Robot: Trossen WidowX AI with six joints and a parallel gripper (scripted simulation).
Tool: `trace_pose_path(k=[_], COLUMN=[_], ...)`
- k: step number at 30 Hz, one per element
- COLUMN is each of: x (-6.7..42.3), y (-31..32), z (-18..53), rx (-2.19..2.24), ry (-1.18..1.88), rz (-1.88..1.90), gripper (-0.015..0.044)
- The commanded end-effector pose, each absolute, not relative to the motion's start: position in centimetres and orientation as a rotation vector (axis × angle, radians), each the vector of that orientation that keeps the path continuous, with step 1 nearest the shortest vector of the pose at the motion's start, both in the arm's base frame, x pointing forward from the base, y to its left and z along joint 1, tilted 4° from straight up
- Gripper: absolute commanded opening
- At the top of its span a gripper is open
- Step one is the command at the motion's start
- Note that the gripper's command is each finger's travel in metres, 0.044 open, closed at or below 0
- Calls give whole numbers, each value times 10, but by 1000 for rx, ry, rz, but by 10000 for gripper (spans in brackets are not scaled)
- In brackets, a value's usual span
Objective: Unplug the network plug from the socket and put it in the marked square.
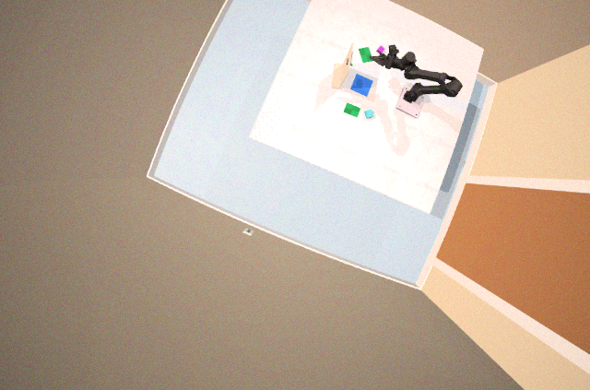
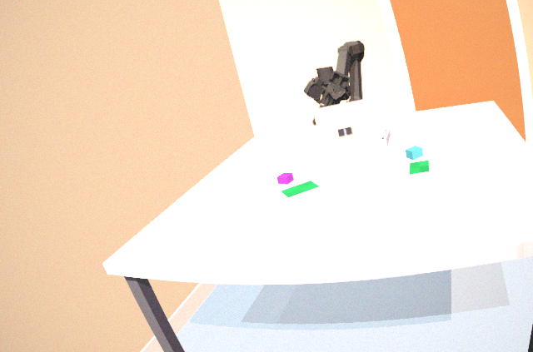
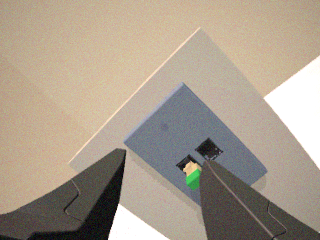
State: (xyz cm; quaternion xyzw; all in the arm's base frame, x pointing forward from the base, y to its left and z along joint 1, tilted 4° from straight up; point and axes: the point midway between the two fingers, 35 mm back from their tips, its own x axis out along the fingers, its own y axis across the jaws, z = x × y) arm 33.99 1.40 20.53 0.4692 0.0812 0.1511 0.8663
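On the white table stands the upright panel, and the black arm reaches toward it from about 3 o'clock in the top view. Through the wrist camera the gripper points at the panel, tilted, with the two dark fingers partly closed — about a third of the way open — and nothing between them. Just left of the right finger, at about 6 o'clock from the middle of the grey-blue plate, the green and tan plug sits in its socket, apart from the fingers. Right beside it is a second socket, dark inside. Near the panel's foot in the top view lies the blue square. Two green patches — one up by the gripper, one lower down — lie on the table, with a pink block and a light blue block next to them.
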Motion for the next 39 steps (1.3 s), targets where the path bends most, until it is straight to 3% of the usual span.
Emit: trace_pose_path(k=[1,13,21,39], x=[334,307,306,363], y=[17,28,29,47], z=[186,145,143,142], rx=[1137,1534,1556,1556], ry=[245,469,483,479], rz=[353,418,420,424], gripper=[156,156,156,156])
